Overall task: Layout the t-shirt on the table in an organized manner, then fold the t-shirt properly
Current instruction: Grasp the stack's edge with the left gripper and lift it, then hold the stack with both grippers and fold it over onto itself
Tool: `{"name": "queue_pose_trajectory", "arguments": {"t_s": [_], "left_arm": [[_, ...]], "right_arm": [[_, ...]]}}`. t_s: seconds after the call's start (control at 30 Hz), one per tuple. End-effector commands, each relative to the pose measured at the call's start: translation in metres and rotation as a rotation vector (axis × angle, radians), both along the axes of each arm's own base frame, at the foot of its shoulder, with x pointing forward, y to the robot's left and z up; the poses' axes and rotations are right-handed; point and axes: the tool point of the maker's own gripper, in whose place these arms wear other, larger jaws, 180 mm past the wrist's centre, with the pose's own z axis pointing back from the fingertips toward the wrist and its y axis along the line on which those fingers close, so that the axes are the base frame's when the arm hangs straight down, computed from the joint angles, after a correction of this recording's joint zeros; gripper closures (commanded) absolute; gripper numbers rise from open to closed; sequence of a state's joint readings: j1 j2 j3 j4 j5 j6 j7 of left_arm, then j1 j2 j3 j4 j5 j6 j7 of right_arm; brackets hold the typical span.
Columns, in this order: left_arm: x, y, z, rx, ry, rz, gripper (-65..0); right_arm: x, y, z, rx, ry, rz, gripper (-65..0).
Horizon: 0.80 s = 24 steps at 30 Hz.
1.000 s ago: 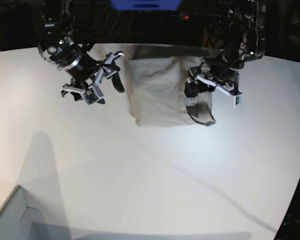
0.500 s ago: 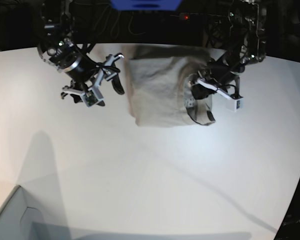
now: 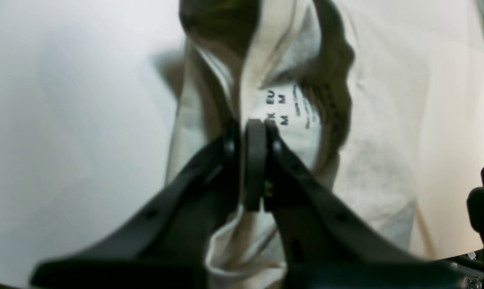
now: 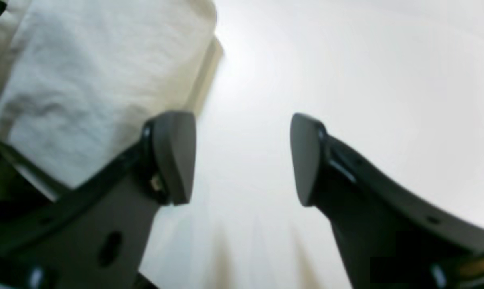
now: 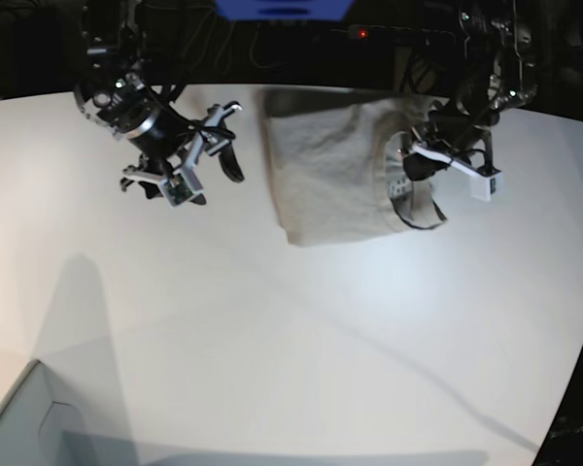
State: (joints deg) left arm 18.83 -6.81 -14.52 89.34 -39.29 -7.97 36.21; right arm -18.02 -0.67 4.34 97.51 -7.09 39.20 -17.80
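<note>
The beige-grey t-shirt (image 5: 335, 170) lies folded and creased near the white desk's (image 5: 291, 330) far edge. The left pincer (image 3: 254, 132) pinches its neckline beside the printed label (image 3: 284, 108). The right pincer (image 4: 242, 156) hangs wide apart, empty.

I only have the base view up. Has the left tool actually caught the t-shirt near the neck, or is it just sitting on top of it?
Observer: Caught. In the left wrist view the left tool is shut, with a fold of the t-shirt pinched between its pads, beside the printed neck label.
Operator: What does that label say?
Observer: Dark print with an M and the letters EU; the rest is too blurred to read.
Operator: And the right tool, anything in it?
Observer: Nothing. In the right wrist view the right tool is open with only bare table between its pads; the shirt's edge lies off to one side of it.
</note>
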Motion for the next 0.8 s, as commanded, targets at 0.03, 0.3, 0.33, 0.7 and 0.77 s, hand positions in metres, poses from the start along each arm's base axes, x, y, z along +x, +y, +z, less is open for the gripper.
{"name": "queue_pose_trajectory", "arguments": {"t_s": [0.03,0.3,0.33,0.7,0.77], "left_arm": [[0.008,0.001,0.01,-0.001,-0.04,-0.003,0.0],[0.003,0.002,-0.001,-0.003,-0.005,0.0,0.0],[0.001,0.003,-0.005,-0.005,0.007,0.002,0.0],[-0.004,0.013,-0.009,0.018,0.026,-0.005,0.0],[-0.005,0.014,-0.01,0.02,0.027,-0.004,0.0]], "right_arm": [[0.006,0.006,0.016,0.034,-0.054,0.013,-37.1],[0.011,0.066,0.053,0.105,-0.146,0.142,-7.5],[0.015,0.074,0.056,0.121,-0.15,0.149,-2.4],[0.029,0.127,0.003,0.175,0.0,0.257,0.0],[0.027,0.129,-0.01,0.177,0.039,0.261,0.0]]}}
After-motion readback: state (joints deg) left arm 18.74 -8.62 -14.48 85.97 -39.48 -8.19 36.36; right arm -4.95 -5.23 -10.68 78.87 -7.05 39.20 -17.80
